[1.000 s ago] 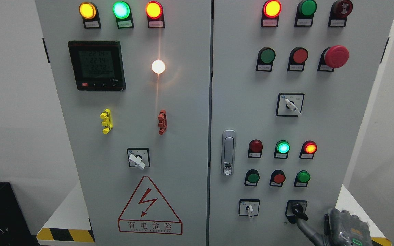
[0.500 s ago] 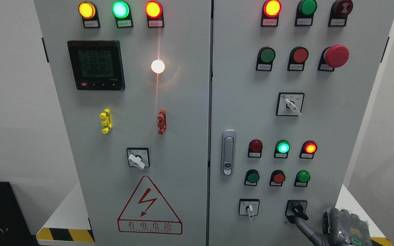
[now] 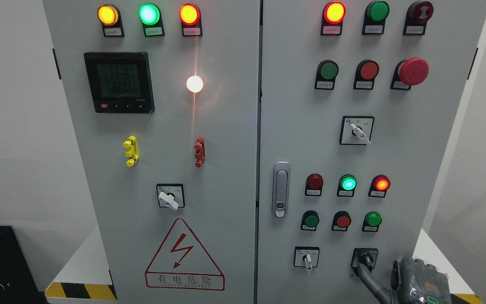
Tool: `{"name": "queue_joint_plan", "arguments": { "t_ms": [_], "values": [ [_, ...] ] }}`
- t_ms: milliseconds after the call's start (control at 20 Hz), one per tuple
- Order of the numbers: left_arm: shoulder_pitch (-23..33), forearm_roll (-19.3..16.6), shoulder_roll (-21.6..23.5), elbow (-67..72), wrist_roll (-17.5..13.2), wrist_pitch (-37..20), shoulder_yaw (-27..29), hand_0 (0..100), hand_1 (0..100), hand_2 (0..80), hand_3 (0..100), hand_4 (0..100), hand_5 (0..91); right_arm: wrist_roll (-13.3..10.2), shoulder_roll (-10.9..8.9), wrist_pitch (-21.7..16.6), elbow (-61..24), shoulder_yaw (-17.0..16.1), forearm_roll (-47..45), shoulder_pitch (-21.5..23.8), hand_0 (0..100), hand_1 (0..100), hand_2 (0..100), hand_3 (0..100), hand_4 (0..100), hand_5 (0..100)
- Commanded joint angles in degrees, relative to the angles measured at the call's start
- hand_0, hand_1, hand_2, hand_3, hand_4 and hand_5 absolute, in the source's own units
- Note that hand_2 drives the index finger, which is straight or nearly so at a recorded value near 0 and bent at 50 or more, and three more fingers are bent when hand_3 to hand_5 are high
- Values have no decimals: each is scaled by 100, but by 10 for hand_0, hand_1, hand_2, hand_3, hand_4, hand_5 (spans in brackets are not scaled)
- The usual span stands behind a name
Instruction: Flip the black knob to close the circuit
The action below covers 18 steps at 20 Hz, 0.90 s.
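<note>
A grey two-door electrical cabinet (image 3: 226,126) fills the head view, standing on a white platform with a yellow-and-black hazard stripe (image 3: 80,290) along its front edge. The black knob (image 3: 365,258) sits on its black plate at the lower right corner of the right door, its handle pointing down and to the right. The robot's right hand (image 3: 388,283) comes in from the bottom right corner; one dark finger (image 3: 371,282) reaches up to touch the knob from below, while the remaining fingers are cut off by the picture's edge, so it cannot be told whether the hand is spread or closed around the knob. Just left of the knob is a white selector switch (image 3: 307,258), handle pointing down. Above them run three small push buttons, then three indicator lamps, the green lamp (image 3: 347,183) and the red lamp (image 3: 381,184) lit. A red mushroom stop button (image 3: 413,71) stands out near the door's upper right. On the left door, a digital meter (image 3: 119,82) shows rows of figures, a white lamp (image 3: 195,84) glares, and a red lightning warning triangle (image 3: 184,255) marks the lower edge.
</note>
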Motion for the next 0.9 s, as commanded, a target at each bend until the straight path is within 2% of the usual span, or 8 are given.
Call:
{"name": "queue_joint_plan", "arguments": {
  "t_ms": [0, 100, 200, 650, 850],
  "values": [
    [0, 0, 0, 3, 5, -4, 2, 120, 556, 0, 0, 0, 0, -125, 106, -9, -16, 279, 1, 107, 0, 0, 889, 1000, 963, 953],
    [0, 0, 0, 3, 5, -4, 2, 120, 556, 0, 0, 0, 0, -274, 106, -9, -121, 279, -8, 186, 0, 0, 887, 1000, 960, 953],
    [0, 0, 0, -6, -4, -4, 2, 120, 556, 0, 0, 0, 0, -310, 106, -17, -279, 297, -112, 283, 0, 0, 883, 1000, 955, 953],
    [0, 0, 0, -6, -4, -4, -7, 120, 556, 0, 0, 0, 0, -793, 97, -35, -675, 701, -964, 669, 0, 0, 867, 1000, 931, 943],
    [0, 0, 0, -6, 5, -4, 2, 120, 556, 0, 0, 0, 0, -995, 97, -35, -877, 859, -1054, 872, 0, 25, 844, 1000, 915, 928]
  ]
}}
